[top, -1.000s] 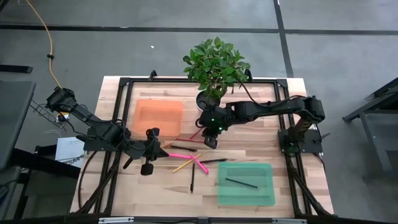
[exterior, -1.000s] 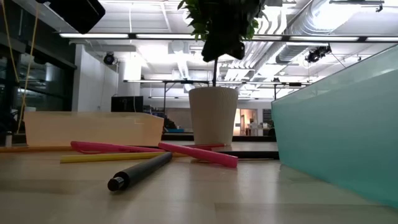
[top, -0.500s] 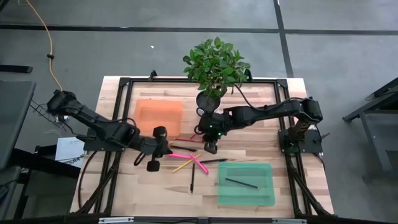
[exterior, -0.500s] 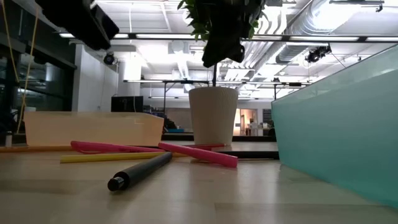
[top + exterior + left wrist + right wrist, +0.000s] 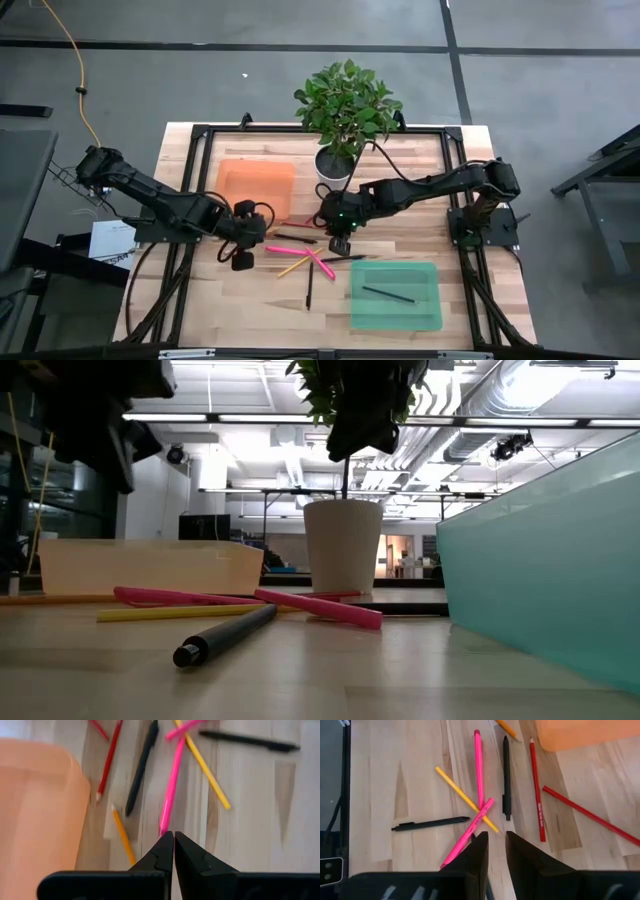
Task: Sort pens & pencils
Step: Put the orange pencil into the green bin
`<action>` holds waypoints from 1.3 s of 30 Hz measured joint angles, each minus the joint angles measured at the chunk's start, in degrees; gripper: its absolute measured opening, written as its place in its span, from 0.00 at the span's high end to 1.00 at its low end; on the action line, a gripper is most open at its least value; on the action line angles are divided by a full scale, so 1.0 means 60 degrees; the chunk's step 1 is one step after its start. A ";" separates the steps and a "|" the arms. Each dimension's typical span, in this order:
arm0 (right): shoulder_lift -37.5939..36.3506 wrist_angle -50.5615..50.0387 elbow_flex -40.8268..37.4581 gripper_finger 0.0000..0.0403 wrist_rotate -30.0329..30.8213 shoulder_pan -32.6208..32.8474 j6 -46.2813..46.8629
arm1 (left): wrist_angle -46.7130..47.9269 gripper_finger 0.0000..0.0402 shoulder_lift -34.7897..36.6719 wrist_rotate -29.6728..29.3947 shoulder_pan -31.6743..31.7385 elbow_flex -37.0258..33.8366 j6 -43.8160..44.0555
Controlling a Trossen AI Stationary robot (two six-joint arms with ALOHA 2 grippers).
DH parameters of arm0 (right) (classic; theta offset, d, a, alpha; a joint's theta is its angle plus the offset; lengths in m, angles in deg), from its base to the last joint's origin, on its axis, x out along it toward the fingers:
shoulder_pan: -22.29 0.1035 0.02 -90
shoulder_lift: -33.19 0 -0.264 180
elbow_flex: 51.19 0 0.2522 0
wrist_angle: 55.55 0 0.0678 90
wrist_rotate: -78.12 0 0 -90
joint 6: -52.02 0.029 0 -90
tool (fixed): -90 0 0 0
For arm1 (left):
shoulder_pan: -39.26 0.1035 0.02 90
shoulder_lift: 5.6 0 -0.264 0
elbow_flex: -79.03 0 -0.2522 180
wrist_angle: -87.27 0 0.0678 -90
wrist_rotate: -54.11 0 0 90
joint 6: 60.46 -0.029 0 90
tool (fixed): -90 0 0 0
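Note:
Several pens and pencils lie crossed on the wooden table between the trays: two pink pens (image 5: pixel 478 765) (image 5: pixel 470 832), black pens (image 5: pixel 506 775) (image 5: pixel 430 824), a yellow pencil (image 5: pixel 465 797) and red pencils (image 5: pixel 536 790). One black pen (image 5: pixel 388 294) lies in the green tray (image 5: pixel 425 310). My left gripper (image 5: pixel 173 836) is shut and hangs above the table just left of the pile, its tips over the near end of a pink pen (image 5: pixel 170 795). My right gripper (image 5: pixel 496 842) stands open above the pile (image 5: pixel 340 243), with nothing between its fingers.
An orange tray (image 5: pixel 255 185) stands at the far left of the pile. A potted plant (image 5: pixel 345 110) stands at the far edge, behind the right arm. A further black pen (image 5: pixel 309 285) lies toward the near edge, left of the green tray.
My left gripper has come down and tipped further downward, drawing toward the left end of the pile. My right gripper has gone a little toward the table's near edge, over the pile. The pens and pencils have not moved.

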 joint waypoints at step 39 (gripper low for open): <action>-0.0018 0.0404 0.0000 0.86 0.0331 0.0251 -0.0039 | 0.1050 0.99 -0.2359 0.0590 0.0018 -0.0011 0.1067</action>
